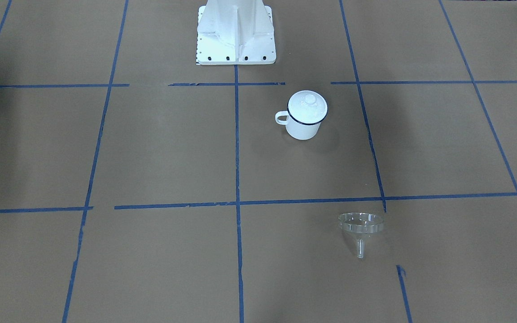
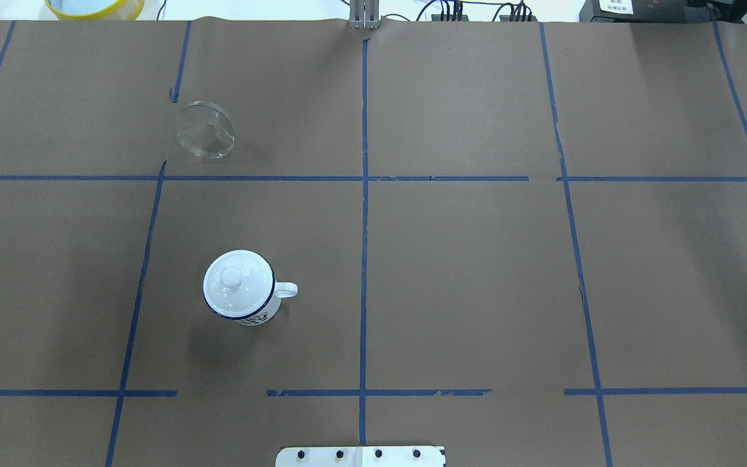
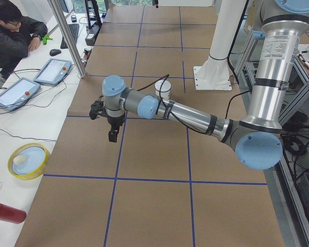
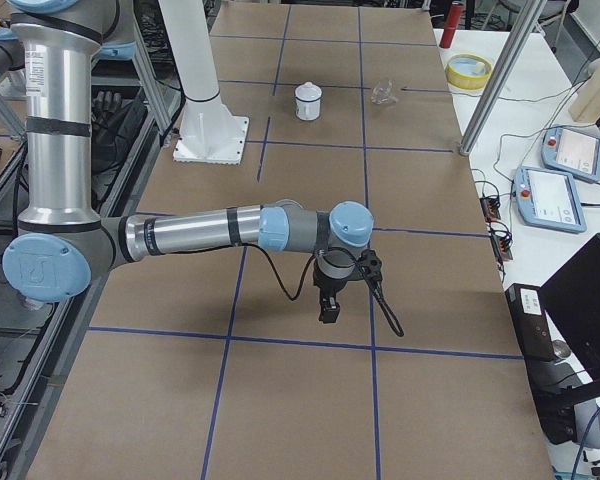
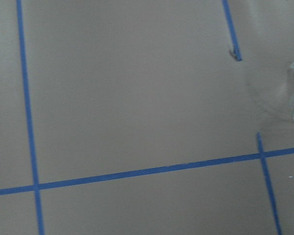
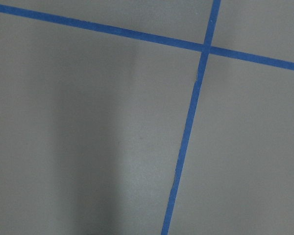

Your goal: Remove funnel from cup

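We see the funnel (image 2: pixel 205 130) lying on its side, well apart from the lidded cup (image 2: pixel 255 315), at its eleven o'clock in the overhead view. It looks light, stiff and slippery, so we would pinch its rim. We cannot tell how the jaws of the left gripper (image 3: pixel 112 135) or right gripper (image 4: pixel 328 308) stand. The cup's dark print is unreadable.

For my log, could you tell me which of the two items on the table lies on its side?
The clear funnel lies tipped over; the white cup stands upright, its lid on.
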Available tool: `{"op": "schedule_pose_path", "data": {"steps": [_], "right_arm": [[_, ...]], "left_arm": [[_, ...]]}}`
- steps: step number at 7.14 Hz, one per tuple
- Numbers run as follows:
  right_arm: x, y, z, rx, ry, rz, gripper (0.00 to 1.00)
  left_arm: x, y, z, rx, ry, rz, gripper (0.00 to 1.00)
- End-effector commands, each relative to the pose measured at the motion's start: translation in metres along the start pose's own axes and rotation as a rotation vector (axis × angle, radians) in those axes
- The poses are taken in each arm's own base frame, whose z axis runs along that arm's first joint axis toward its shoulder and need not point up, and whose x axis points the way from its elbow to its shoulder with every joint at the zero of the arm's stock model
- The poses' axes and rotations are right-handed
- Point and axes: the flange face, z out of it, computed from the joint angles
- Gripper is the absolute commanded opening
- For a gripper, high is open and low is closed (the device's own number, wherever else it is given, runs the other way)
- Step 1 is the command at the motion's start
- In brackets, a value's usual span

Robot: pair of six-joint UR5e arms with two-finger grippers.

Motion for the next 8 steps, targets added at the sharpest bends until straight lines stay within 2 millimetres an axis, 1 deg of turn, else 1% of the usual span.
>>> {"op": "schedule_pose_path", "data": {"steps": [1,2,3,5,6,7,8], "right_arm": [[0.000,0.000,0.000,0.000,0.000,0.000,1.00],[0.000,0.000,0.000,0.000,0.000,0.000,1.00],[0.000,0.000,0.000,-0.001,0.000,0.001,1.00],[0.000,0.000,0.000,-0.001,0.000,0.001,1.00],[0.000,0.000,0.000,0.000,0.000,0.000,1.00],[0.000,0.000,0.000,-0.001,0.000,0.001,1.00],[0.000,0.000,0.000,0.000,0.000,0.000,1.00]], "left_arm": [[-0.090,0.030,0.013,-0.038,-0.016,0.005,1.00],[-0.107,0.048,0.027,-0.068,-0.012,0.040,1.00],[-0.110,0.051,0.030,-0.075,-0.013,0.035,1.00],[-0.123,0.058,0.044,-0.104,-0.010,0.009,1.00],[-0.126,0.060,0.048,-0.113,-0.008,0.000,1.00],[-0.131,0.071,0.053,-0.126,-0.007,-0.011,1.00],[-0.130,0.073,0.053,-0.125,-0.001,-0.010,1.00]]}}
